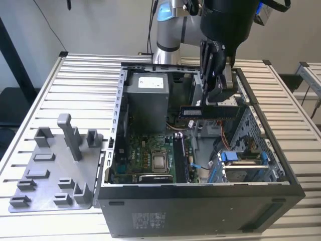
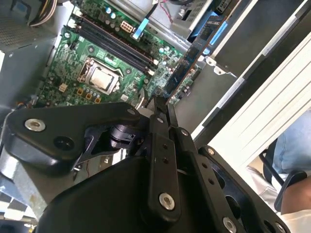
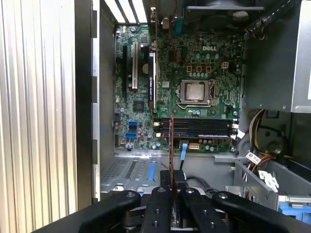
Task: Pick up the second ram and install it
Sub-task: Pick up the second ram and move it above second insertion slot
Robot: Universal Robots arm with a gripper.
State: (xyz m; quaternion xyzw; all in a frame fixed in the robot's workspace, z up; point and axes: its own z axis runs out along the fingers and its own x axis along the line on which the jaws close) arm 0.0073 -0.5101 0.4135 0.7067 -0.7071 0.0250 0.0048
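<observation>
tool (image 1: pixel 215 98) holds second ram (image 1: pixel 193 111) over case (image 1: pixel 200 206), motherboard (image 1: pixel 150 155) inside

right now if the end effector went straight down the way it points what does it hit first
The ram in the end effector would land first, probably by the memory slots; depth is unclear.

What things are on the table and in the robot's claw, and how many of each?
Open computer case: 1
Grey peg tray: 1
Memory stick, held in the gripper above the case: 1
Total: 3
</observation>
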